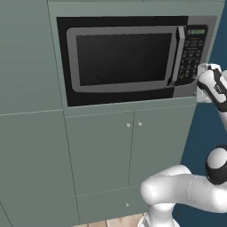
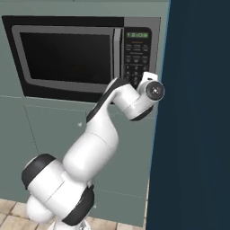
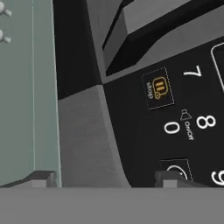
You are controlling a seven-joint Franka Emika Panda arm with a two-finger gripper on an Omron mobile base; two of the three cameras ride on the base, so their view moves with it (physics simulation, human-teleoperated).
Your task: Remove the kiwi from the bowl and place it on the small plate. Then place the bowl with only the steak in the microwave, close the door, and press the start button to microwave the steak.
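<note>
Currently: microwave [image 1: 128,57] w/ door [image 1: 122,60] shut — interior hidden. Gripper [image 3: 105,178] at keypad [image 3: 175,109] corner, jaws apart, nothing between; fingertips [image 3: 168,178] partly cut off.

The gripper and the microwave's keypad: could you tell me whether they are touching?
Cannot tell. In the hand view the gripper sits close to the keypad, but no contact or gap shows plainly.

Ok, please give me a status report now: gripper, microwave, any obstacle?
Gripper open, close at keypad, by start button. Microwave door shut. Nothing in the way.
</note>
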